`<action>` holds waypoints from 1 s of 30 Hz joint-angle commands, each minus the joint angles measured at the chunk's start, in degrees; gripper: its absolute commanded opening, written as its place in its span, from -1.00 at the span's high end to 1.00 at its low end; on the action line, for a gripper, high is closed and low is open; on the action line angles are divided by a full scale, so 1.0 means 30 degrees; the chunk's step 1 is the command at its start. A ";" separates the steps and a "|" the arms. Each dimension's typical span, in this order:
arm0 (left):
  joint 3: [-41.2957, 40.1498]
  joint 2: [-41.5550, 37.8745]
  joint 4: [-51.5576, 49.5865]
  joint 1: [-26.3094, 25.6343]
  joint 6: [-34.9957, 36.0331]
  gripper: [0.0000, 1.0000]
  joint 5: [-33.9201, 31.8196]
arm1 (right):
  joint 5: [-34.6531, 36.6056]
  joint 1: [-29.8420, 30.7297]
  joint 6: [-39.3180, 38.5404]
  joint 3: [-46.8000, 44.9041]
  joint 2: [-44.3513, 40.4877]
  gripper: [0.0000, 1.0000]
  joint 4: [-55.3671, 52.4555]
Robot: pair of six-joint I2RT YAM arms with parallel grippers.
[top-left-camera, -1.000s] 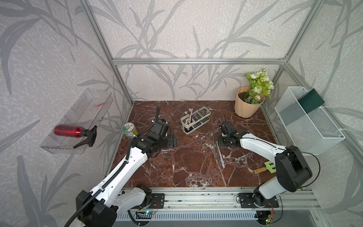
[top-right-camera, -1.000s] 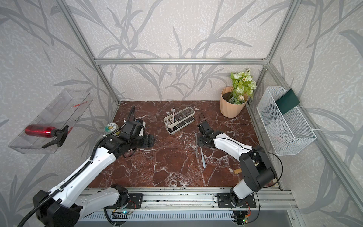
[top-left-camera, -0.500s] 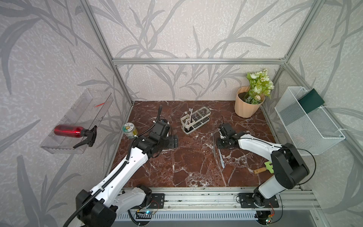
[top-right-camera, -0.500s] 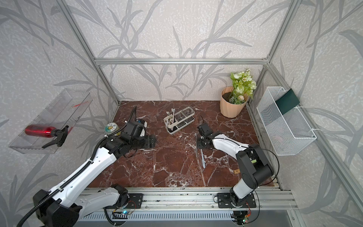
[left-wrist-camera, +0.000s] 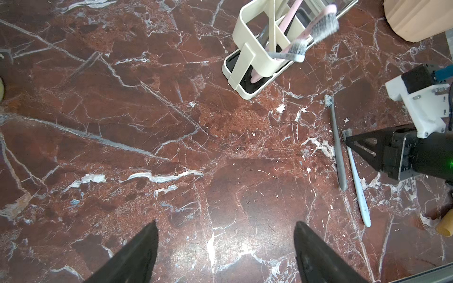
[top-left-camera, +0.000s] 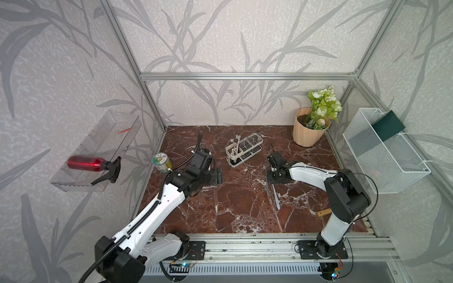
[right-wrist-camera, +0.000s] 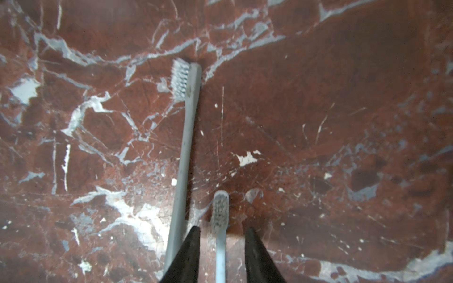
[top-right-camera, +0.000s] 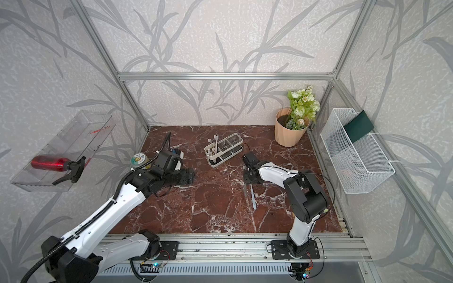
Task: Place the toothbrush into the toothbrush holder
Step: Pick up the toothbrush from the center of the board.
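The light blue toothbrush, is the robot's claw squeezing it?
No, the right gripper is open around the light blue toothbrush, with a gap showing on each side.

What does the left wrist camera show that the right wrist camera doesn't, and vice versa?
Only the left wrist view: the white-framed clear toothbrush holder with pink toothbrushes in it, the peach ribbed pot, the open left tool, and the right tool seen from outside.
Only the right wrist view: the right tool's fingers apart, either side of the neck of the light blue plastic toothbrush.
Both: that toothbrush and the grey plastic toothbrush, side by side on the red-brown marble tabletop.
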 commanded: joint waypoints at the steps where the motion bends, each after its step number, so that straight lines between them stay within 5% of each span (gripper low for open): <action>1: -0.0055 -0.0107 -0.0211 -0.0082 0.0378 -0.72 -0.0436 | 0.0645 0.0072 -0.0319 0.0832 0.0589 0.33 -0.1286; 30: -0.0041 0.0071 -0.0301 -0.0092 0.0476 -0.72 -0.0379 | 0.1017 0.0049 -0.0337 0.1869 0.2130 0.54 -0.2800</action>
